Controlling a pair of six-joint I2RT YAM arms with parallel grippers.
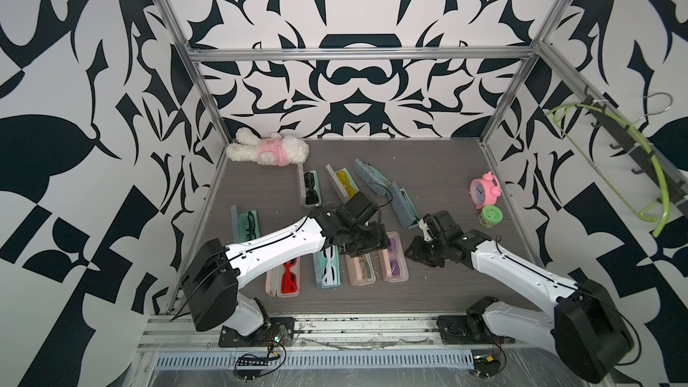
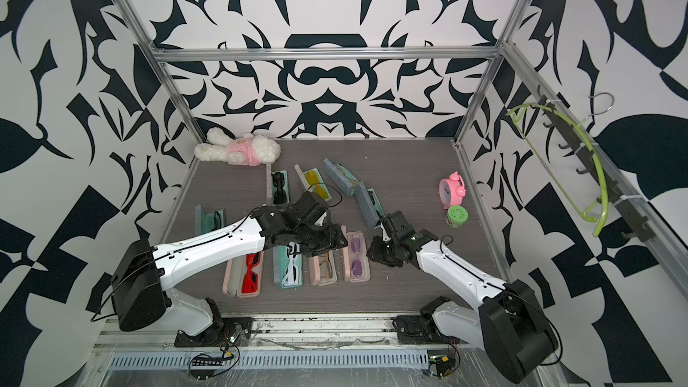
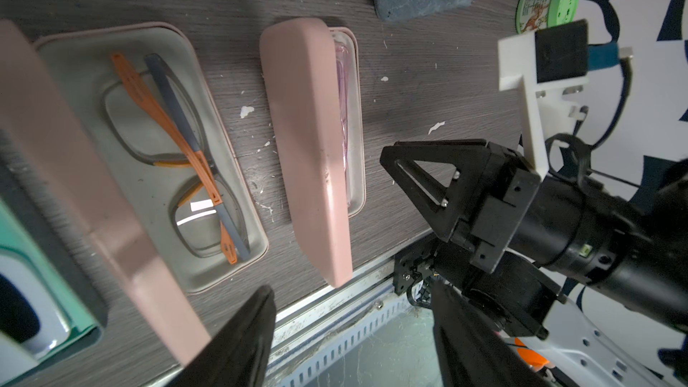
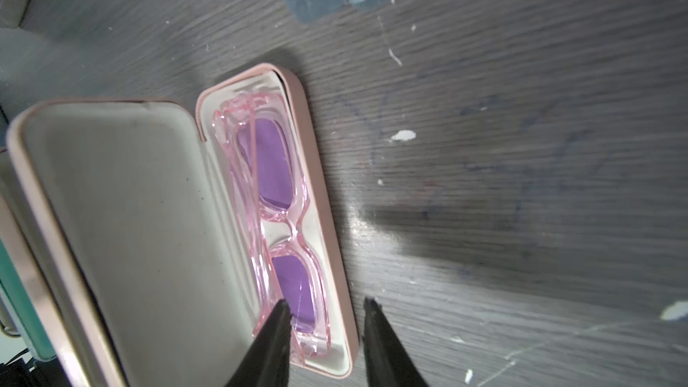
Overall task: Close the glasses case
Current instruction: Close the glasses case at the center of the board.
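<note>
Case: the pink case (image 1: 395,255) lies open on the tabletop (image 1: 428,165), rightmost in the near row and between the two arms. Its lid (image 4: 111,217) stands raised beside the purple glasses (image 4: 275,180).
Right pincer: (image 4: 327,305) has a narrow gap and holds nothing. Its tips straddle the case's outer long wall, one above a lens and one outside.
Left pincer: (image 3: 352,288) is wide and empty, on the outer side of the lid.
Risk, trapped tip: if the lid drops while the inner tip sits over the lens, it likely lands on the finger or presses the frame.
Risk, sliding: a push on the lid may shove the light case along the tabletop rather than fold it.
Risk, neighbour: the left pincer sits close to the peach case (image 3: 74,65) and could knock its lid.
Hidden: I cannot tell whether the inner tip touches the lens.
Cut off: in both top views the left wrist covers the far ends of the near row.
</note>
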